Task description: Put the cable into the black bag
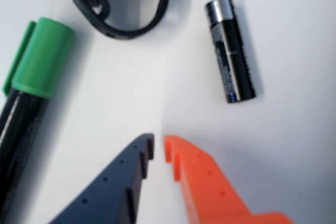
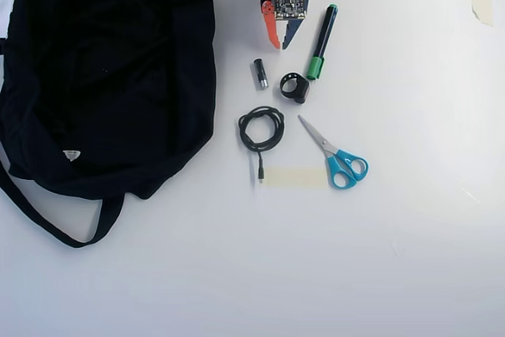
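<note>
While nearly closed on nothing, gripper (image 2: 280, 43) at the top of the overhead view, above a cluster of small items; cable (image 2: 262, 129) coiled on the bare table well below it, plug end trailing downward toward a strip of tape (image 2: 294, 177); black bag (image 2: 110, 76) slumped to the left, apart from the coil. Likely hazards, judged from this layout: battery (image 2: 259, 73), ring-shaped object (image 2: 295, 87) and marker (image 2: 322, 41) all lying between the fingertips and the coil, so a low approach liable to knock or snag one of them; scissors (image 2: 335, 155) just right of the coil, open to a mistaken grasp; loose plug end apt to catch on the bag's edge. Wrist view: orange and dark fingers (image 1: 189, 171) with only a narrow gap, battery (image 1: 231, 51), ring-shaped object (image 1: 123, 3) and marker (image 1: 31, 87) close by, no cable and no bag visible. Overhead view alone: coil, bag, scissors and their spacing.
</note>
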Controlling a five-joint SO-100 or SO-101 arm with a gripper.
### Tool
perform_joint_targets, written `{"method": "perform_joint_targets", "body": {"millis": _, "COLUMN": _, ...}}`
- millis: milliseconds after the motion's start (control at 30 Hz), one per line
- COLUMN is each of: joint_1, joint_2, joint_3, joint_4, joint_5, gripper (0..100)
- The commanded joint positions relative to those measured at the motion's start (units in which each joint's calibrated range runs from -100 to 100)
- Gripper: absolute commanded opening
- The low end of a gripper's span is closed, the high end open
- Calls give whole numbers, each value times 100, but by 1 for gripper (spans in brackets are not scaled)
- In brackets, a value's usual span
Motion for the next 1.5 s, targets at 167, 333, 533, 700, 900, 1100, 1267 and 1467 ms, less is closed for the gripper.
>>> {"method": "perform_joint_targets", "body": {"millis": 167, "joint_1": -20, "joint_2": -91, "joint_3": 110, "joint_4": 232, "joint_5": 15, "gripper": 2}}
{"method": "perform_joint_targets", "body": {"millis": 333, "joint_1": -72, "joint_2": -91, "joint_3": 110, "joint_4": 224, "joint_5": 15, "gripper": 2}}
{"method": "perform_joint_targets", "body": {"millis": 533, "joint_1": -72, "joint_2": -91, "joint_3": 110, "joint_4": 224, "joint_5": 15, "gripper": 2}}
{"method": "perform_joint_targets", "body": {"millis": 700, "joint_1": -72, "joint_2": -91, "joint_3": 110, "joint_4": 224, "joint_5": 52, "gripper": 2}}
{"method": "perform_joint_targets", "body": {"millis": 900, "joint_1": -72, "joint_2": -83, "joint_3": 110, "joint_4": 232, "joint_5": 52, "gripper": 3}}
{"method": "perform_joint_targets", "body": {"millis": 1100, "joint_1": -72, "joint_2": -83, "joint_3": 110, "joint_4": 232, "joint_5": 20, "gripper": 2}}
{"method": "perform_joint_targets", "body": {"millis": 1267, "joint_1": -72, "joint_2": -83, "joint_3": 110, "joint_4": 232, "joint_5": 20, "gripper": 2}}
{"method": "perform_joint_targets", "body": {"millis": 1467, "joint_1": -72, "joint_2": -83, "joint_3": 110, "joint_4": 232, "joint_5": 20, "gripper": 2}}
